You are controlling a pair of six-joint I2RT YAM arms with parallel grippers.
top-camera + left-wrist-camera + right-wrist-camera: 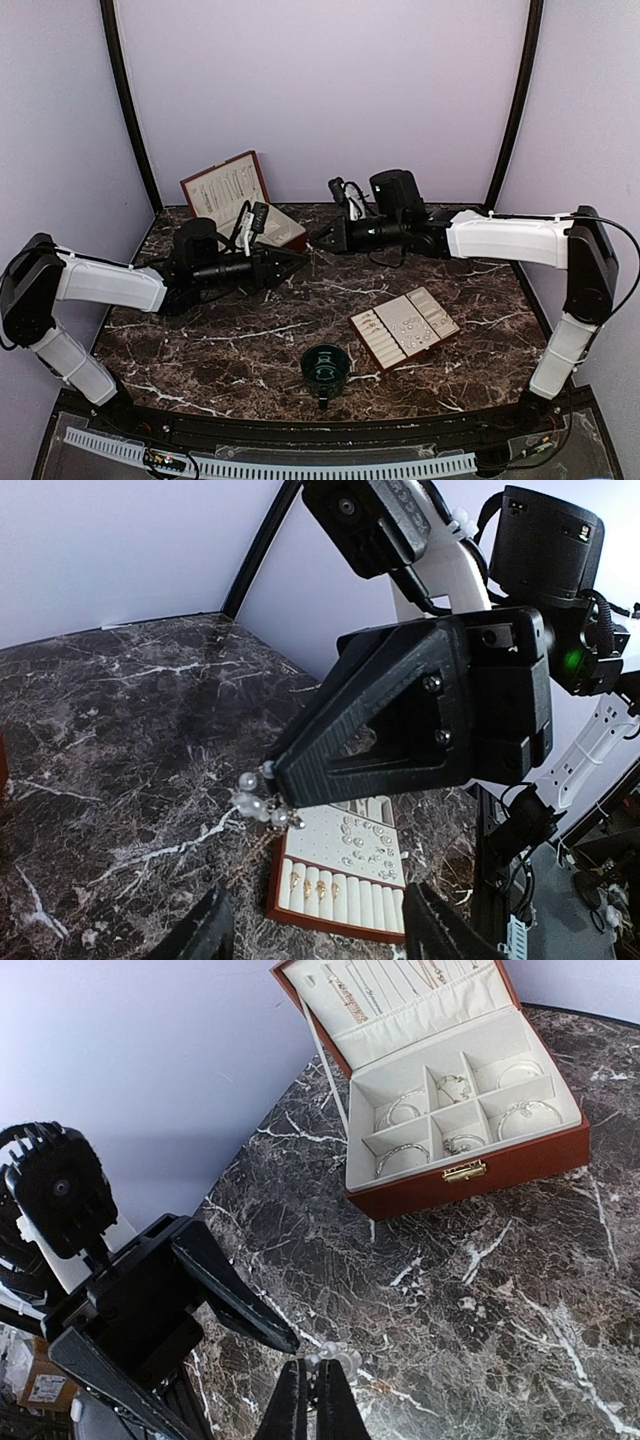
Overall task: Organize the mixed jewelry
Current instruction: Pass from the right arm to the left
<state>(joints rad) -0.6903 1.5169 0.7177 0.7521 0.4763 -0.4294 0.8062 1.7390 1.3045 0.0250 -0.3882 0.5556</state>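
On a dark marble table [250, 340], the right gripper [318, 1368] clamps a pearl-beaded piece [255, 802] aloft before the left gripper [317, 888], jaws spread, with bracelets [400, 1110] already in the far-left jewelry box [480, 1175] and rings [320, 885] in the near-right tray [320, 921], sorting apparently well along.

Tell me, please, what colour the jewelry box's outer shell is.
Reddish-brown; the box shows best in right wrist view.

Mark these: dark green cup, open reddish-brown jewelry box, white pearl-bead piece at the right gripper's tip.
dark green cup [326, 366]: top external view, its middle.
open reddish-brown jewelry box [530, 1153]: right wrist view, front wall.
white pearl-bead piece [250, 804]: left wrist view, one pearl.
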